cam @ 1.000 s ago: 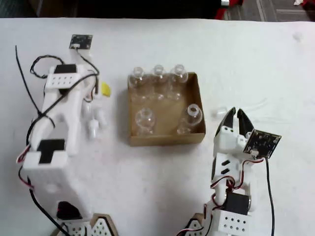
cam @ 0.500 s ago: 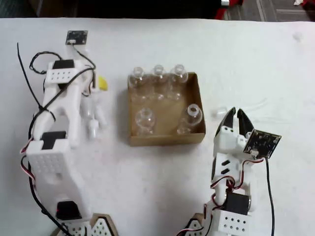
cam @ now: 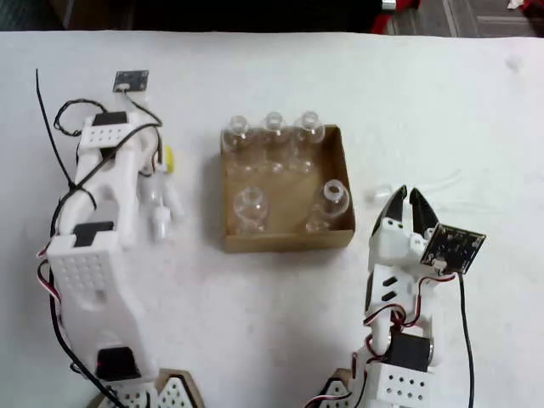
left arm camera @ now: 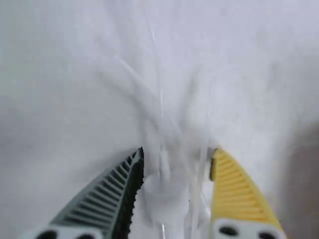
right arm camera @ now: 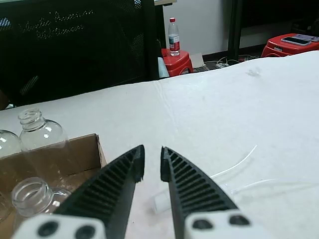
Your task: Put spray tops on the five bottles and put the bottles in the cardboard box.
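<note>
Five clear bottles without tops stand in the cardboard box [cam: 286, 240]: three along the far wall [cam: 274, 127] and two nearer [cam: 250, 206]. Several white spray tops [cam: 159, 204] lie on the table left of the box. My left gripper [cam: 161, 166] is down among them, open, and a spray top [left arm camera: 164, 186] with thin tubes sits between its grey and yellow fingers. My right gripper [cam: 406, 194] rests right of the box, its black fingers [right arm camera: 124, 174] almost together with nothing between them. One more spray top [cam: 378, 194] lies just beyond it.
A thin clear tube [cam: 442, 182] trails on the white table right of the box. The left arm's black cables [cam: 51, 144] loop across the table's left side. In the right wrist view the box's wall [right arm camera: 75, 154] and two bottles [right arm camera: 37, 130] stand close by.
The left arm has drawn slightly back toward the front edge and shifted slightly left, so its yellow finger now lies closer to the spray tops. The right arm has not moved.
</note>
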Available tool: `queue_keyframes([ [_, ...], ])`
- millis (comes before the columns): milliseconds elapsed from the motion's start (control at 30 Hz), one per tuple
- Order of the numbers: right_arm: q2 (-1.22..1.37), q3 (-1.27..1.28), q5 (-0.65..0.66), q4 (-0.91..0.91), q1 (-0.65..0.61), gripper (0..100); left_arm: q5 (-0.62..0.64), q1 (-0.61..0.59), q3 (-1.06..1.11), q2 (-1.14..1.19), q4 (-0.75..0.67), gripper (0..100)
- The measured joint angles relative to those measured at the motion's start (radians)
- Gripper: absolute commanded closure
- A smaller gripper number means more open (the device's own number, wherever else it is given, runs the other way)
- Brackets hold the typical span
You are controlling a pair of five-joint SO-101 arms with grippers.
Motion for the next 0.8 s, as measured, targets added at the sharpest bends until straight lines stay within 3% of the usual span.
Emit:
queue_keyframes([
  [200, 0.0, 0.0, 0.0, 0.0, 0.0, 96.0, 0.002, 0.002, -0.008, 0.0, 0.026, 98],
  [367, 0.0, 0.0, 0.0, 0.0, 0.0, 96.0, 0.014, -0.02, -0.101, 0.0, 0.203, 98],
  [500, 0.0, 0.0, 0.0, 0.0, 0.0, 96.0, 0.196, -0.089, -0.204, 0.0, 0.391, 98],
  [700, 0.0, 0.0, 0.0, 0.0, 0.0, 96.0, 0.617, -0.204, -0.267, 0.0, 0.592, 98],
  [800, 0.0, 0.0, 0.0, 0.0, 0.0, 96.0, 0.686, -0.212, -0.267, 0.0, 0.649, 98],
])
